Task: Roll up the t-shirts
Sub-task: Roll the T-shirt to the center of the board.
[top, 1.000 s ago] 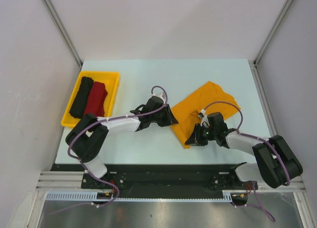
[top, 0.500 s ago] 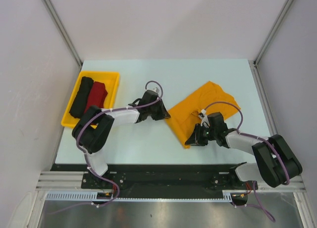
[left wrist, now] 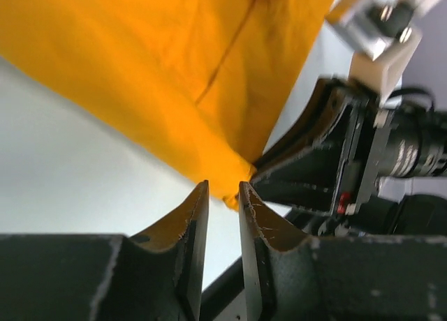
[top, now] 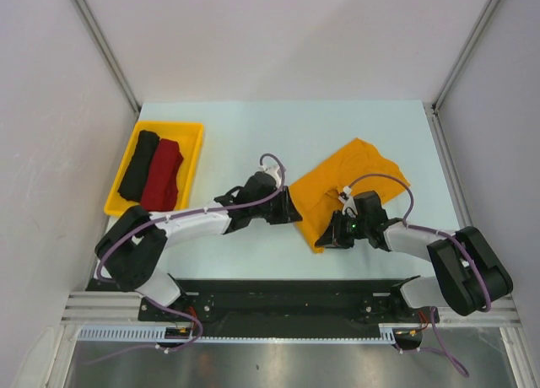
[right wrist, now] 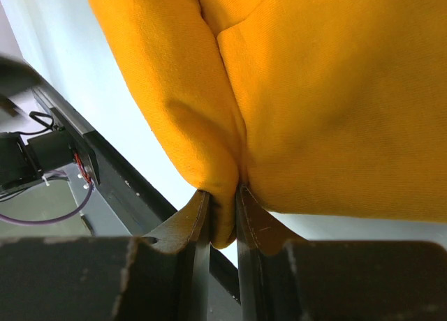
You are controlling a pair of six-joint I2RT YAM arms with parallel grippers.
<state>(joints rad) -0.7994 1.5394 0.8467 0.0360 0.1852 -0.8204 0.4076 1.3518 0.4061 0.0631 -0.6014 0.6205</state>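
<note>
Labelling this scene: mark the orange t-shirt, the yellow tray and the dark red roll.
orange t-shirt (top: 359, 173): top view, middle of cloth.
yellow tray (top: 169, 124): top view, far rim.
dark red roll (top: 162, 173): top view, its middle.

One mustard-orange t-shirt (top: 359, 173), one dark red roll (top: 162, 173), one black roll (top: 139, 163), one yellow tray (top: 191, 148)

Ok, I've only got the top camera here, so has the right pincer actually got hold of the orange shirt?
Observer: Yes. The right wrist view shows the right pincer shut on a fold of the orange t-shirt, near its edge.
Operator: And the left one?
Observer: In the left wrist view the left pincer stands slightly parted, and a corner of the shirt sits right at its tips. I cannot tell whether it grips that corner.
</note>
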